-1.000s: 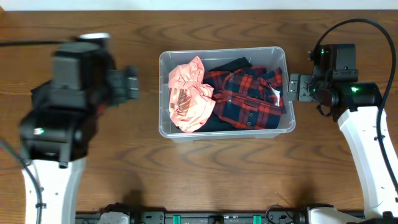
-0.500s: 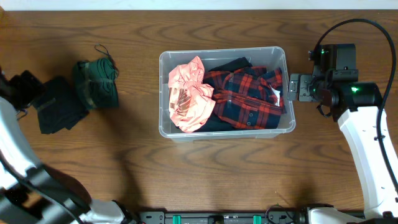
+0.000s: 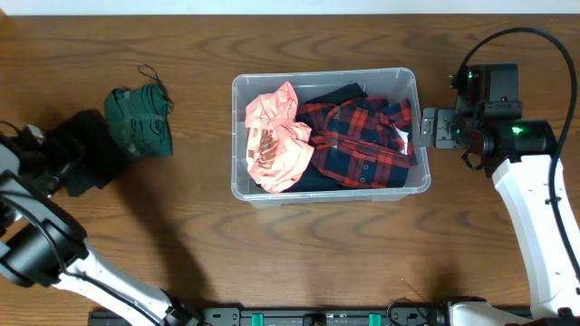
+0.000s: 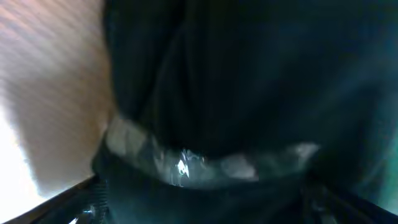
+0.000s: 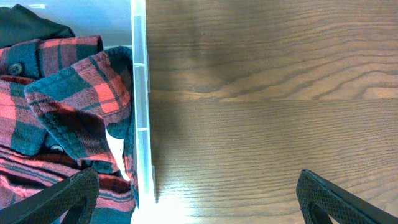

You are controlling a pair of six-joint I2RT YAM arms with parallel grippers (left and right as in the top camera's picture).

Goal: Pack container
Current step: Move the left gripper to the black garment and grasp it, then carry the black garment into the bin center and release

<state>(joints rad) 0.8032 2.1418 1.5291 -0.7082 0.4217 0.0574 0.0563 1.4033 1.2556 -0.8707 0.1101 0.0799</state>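
Observation:
The clear container (image 3: pixel 237 136) stands mid-table and holds a pink garment (image 3: pixel 275 140), a red plaid shirt (image 3: pixel 362 140) and a dark garment under them. My right gripper (image 3: pixel 426 128) is open at the container's right wall (image 5: pixel 140 112); one finger hangs over the plaid shirt (image 5: pixel 56 93) and the other over bare table. My left gripper (image 3: pixel 41 158) is at the far left, against a dark garment (image 3: pixel 86 149). The blurred left wrist view is filled with that dark fabric (image 4: pixel 249 81), and the finger edges show wide apart at the bottom corners.
A folded dark green garment (image 3: pixel 138 122) lies on the table next to the dark garment, left of the container. The wooden table (image 3: pixel 299 254) runs in front of the container and to its right (image 5: pixel 267 93).
My left arm has swung away from above the left garments, out to the far left and down to the dark garment. The right arm and the container's contents have not moved.

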